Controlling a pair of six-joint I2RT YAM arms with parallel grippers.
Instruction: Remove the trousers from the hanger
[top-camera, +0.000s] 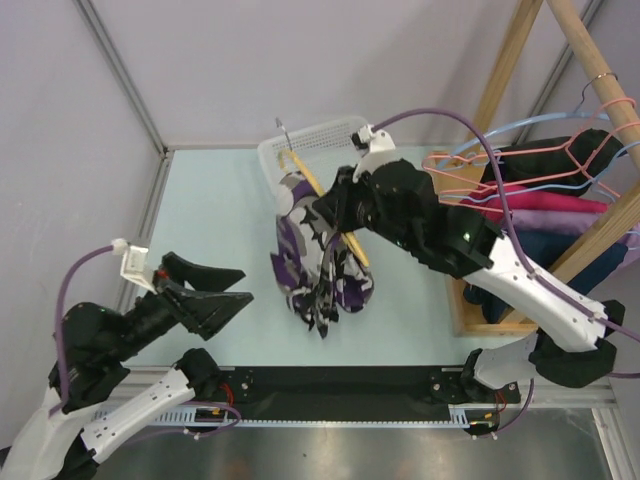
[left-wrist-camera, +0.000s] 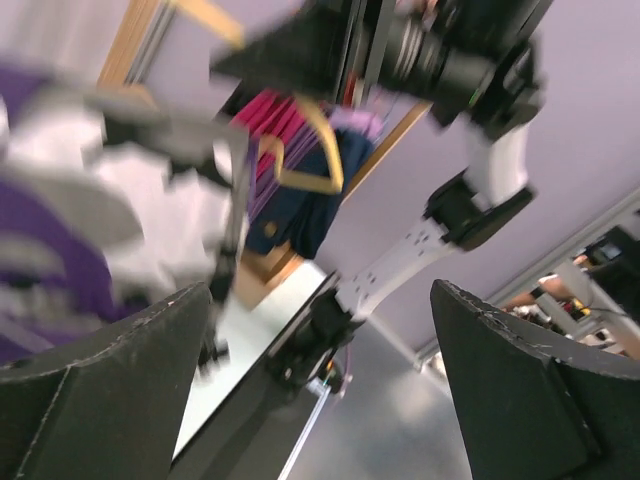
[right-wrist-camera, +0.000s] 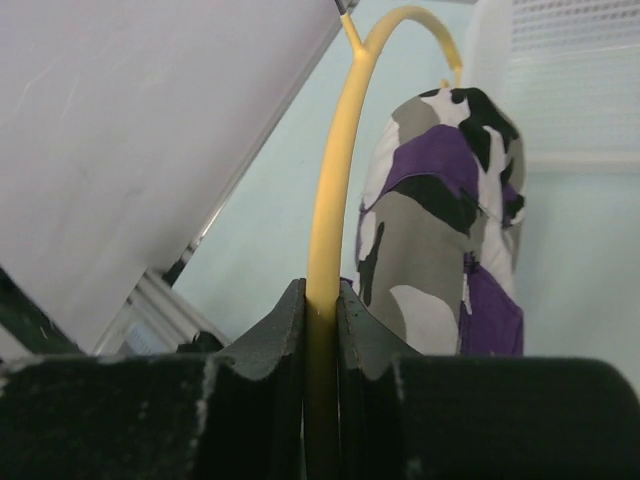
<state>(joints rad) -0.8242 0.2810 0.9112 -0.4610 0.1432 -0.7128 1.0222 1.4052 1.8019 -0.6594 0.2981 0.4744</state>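
Observation:
The trousers, purple, black and white blotched cloth, hang from the yellow hanger above the middle of the table. My right gripper is shut on the hanger's arm; in the right wrist view the yellow bar runs up from between the pads, with the trousers draped to its right. My left gripper is open and empty, left of the trousers and apart from them. The left wrist view is blurred; trousers show at its left and the hanger near the top.
A white mesh basket stands at the table's far middle, behind the hanger. A wooden rack at the right holds pink wire hangers, a light blue hanger and pink and navy garments.

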